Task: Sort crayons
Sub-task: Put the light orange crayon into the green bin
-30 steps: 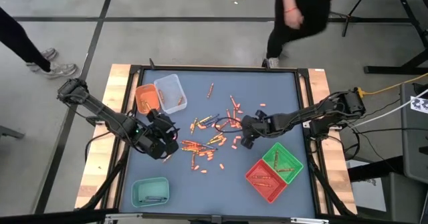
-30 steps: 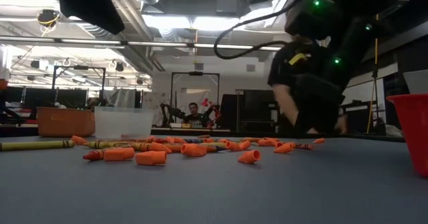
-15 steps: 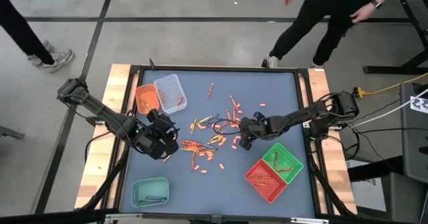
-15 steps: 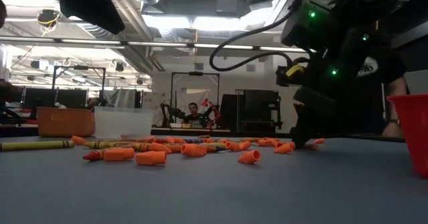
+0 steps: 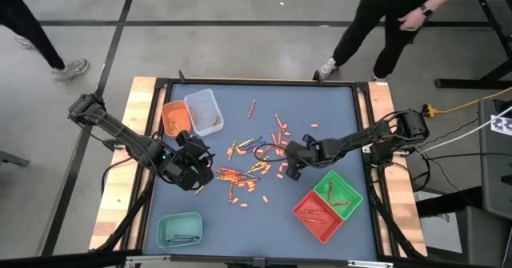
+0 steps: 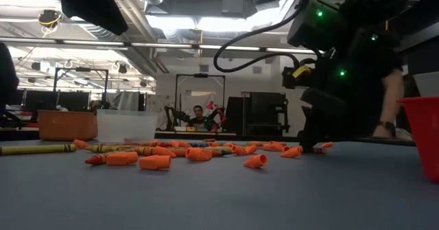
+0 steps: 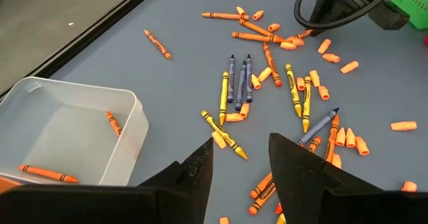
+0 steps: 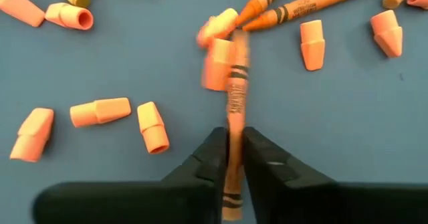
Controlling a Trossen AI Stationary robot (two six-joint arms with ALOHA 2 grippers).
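1. The right gripper (image 8: 233, 158) is down at the table (image 5: 336, 108) near the middle of the scattered crayons (image 5: 240, 176), its fingers pinching one orange crayon (image 8: 233, 110) between them. The crayon lies lengthwise in the gap and sticks out ahead of the fingertips.
2. The grip looks to sit near the middle of the stick, so both ends hang free. Lift straight up and slowly, or the stick may pivot or slip out.
3. Short orange stubs (image 8: 100, 111) lie touching or just beside the held crayon's far end. Rising clear before moving sideways should keep them from being dragged along.
4. The red tray (image 5: 315, 215) and green tray (image 5: 339, 190) sit close by on the right arm's side, both already holding a few crayons. Which one suits orange is a judgement I cannot settle from here; an orange tray (image 5: 174, 116) and a clear tray (image 5: 204, 110) stand across the table, and a teal tray (image 5: 181, 229) sits near the front.
5. Release low over the chosen tray so the crayon does not bounce out.
6. The left gripper (image 7: 239, 158) waits with fingers spread above the other edge of the pile, near yellow and blue crayons (image 7: 239, 83).
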